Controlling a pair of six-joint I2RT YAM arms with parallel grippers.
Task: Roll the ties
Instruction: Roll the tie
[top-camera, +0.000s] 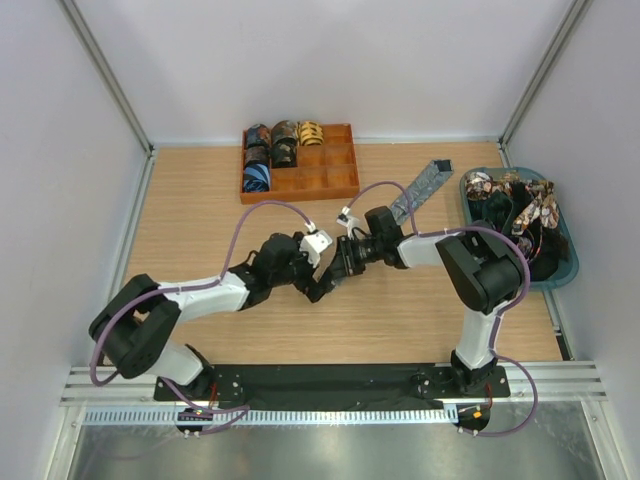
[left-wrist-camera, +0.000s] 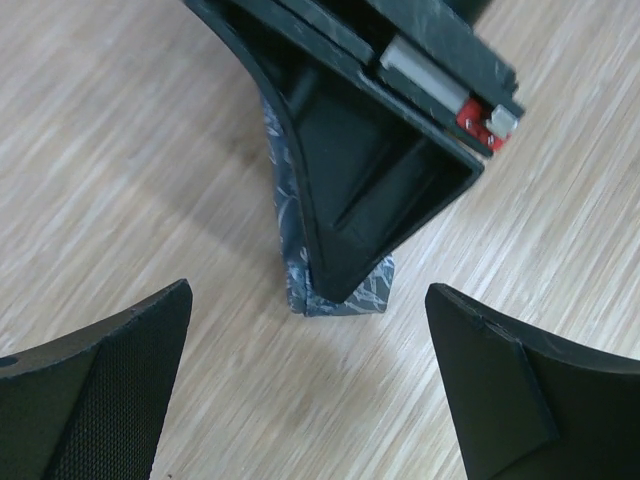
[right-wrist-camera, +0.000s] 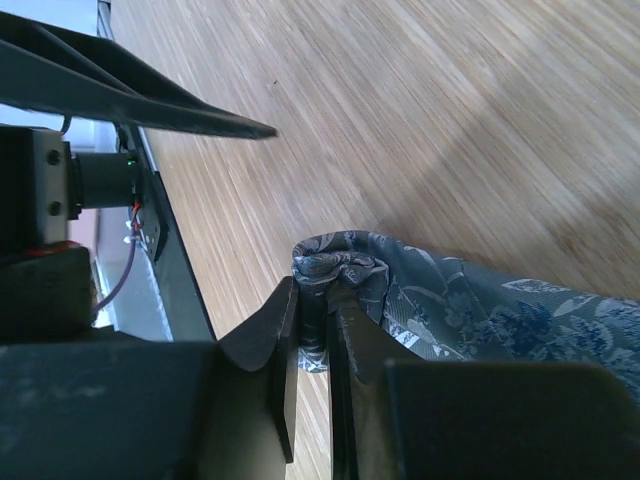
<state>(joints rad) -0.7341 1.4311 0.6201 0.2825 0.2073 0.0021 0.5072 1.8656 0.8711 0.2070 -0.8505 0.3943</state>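
The right gripper (right-wrist-camera: 315, 300) has its two fingers almost together. Between them it pinches the folded end of the grey-blue patterned fabric necktie (right-wrist-camera: 460, 300), down at the light wooden table (top-camera: 200, 220). From this pinch the necktie runs flat over the table toward the far right, and its other end lies near the teal plastic bin (top-camera: 572, 255), where the loose ties (top-camera: 515, 200) are heaped. The left gripper (left-wrist-camera: 310, 400) has its fingers (left-wrist-camera: 110, 390) spread as wide as they go and holds nothing. The pinched end lies just ahead of the gap between them. I judge that the step in hand is to begin the roll. To do it well, the right wrist should turn slowly around the pinched end, so that the first winding is tight and the edges lie one upon the other. The left gripper could press the strip just behind the roll, so that the fabric does not slide or twist. The pull should be gentle, because such smooth cloth may slip out of a narrow pinch. Several rolled ties (top-camera: 272, 150) sit in the orange compartment tray (top-camera: 335, 180) at the far side, and I suppose the finished roll belongs there.
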